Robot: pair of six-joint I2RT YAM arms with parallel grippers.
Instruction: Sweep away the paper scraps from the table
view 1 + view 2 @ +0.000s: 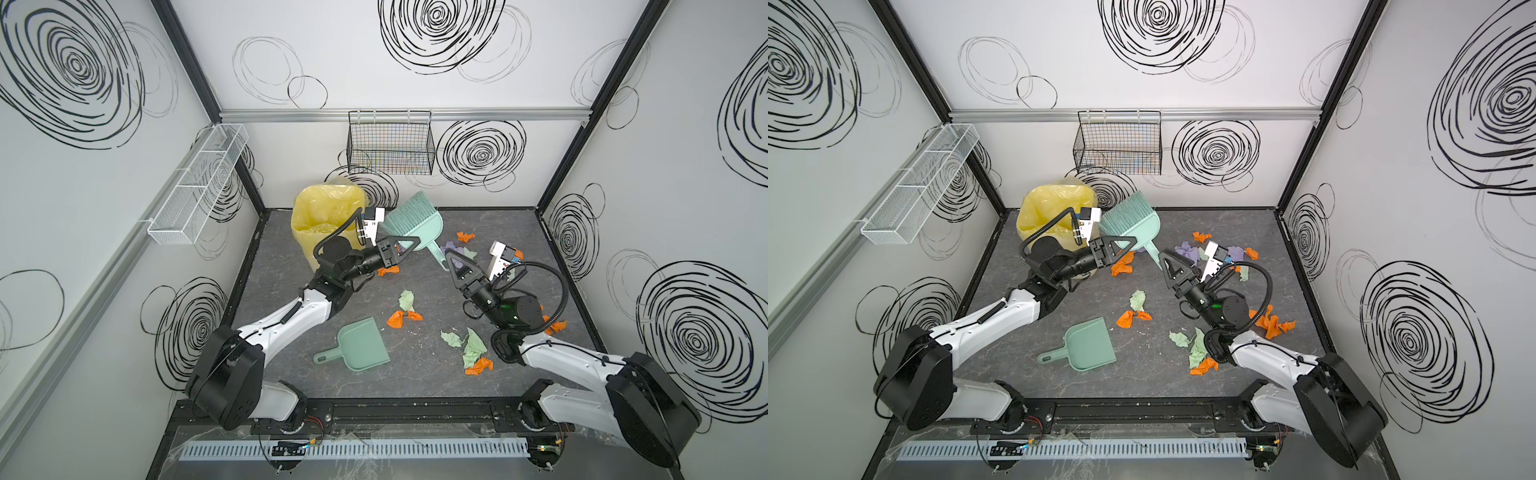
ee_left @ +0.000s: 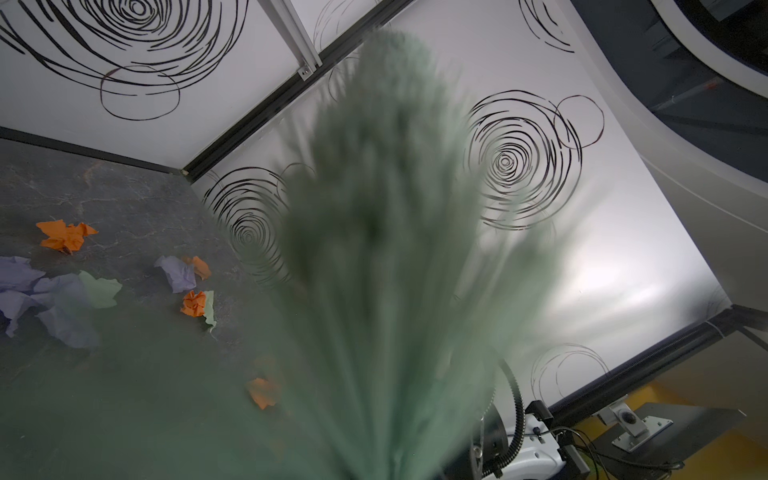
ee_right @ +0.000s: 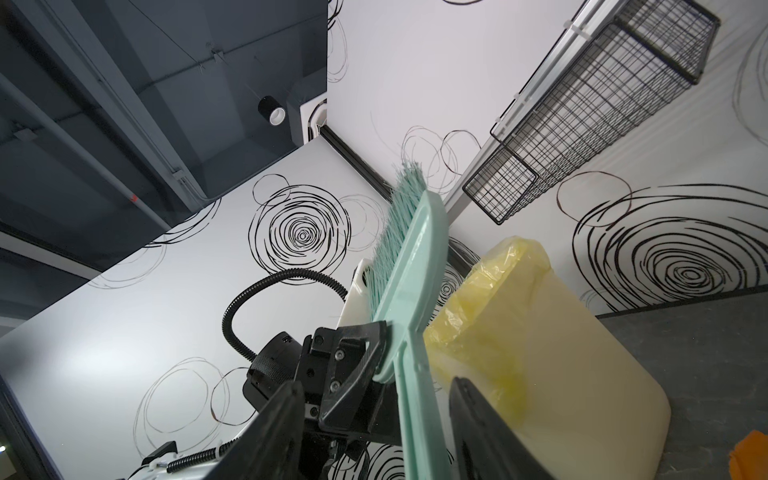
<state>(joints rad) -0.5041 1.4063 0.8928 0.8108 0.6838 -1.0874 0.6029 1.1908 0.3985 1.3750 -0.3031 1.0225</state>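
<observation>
Crumpled paper scraps lie over the dark table (image 1: 415,382): orange (image 1: 401,319) and pale green (image 1: 471,349) ones mid-table, lilac ones (image 1: 1185,251) further back, more in the left wrist view (image 2: 64,235). My left gripper (image 1: 409,245) is shut on the neck of a teal hand brush (image 1: 411,220), which it holds off the table with the bristles pointing up and back. Its blurred bristles (image 2: 395,249) hide the jaws in the left wrist view. My right gripper (image 3: 374,436) stands open, one finger (image 3: 282,432) on each side of the brush handle (image 3: 419,415), not touching it.
A teal dustpan (image 1: 361,345) lies flat near the front middle. A cream bin with a yellow liner (image 1: 324,212) stands at the back left, just left of the brush. A black wire basket (image 1: 390,143) and a white mesh shelf (image 1: 199,183) hang on the walls.
</observation>
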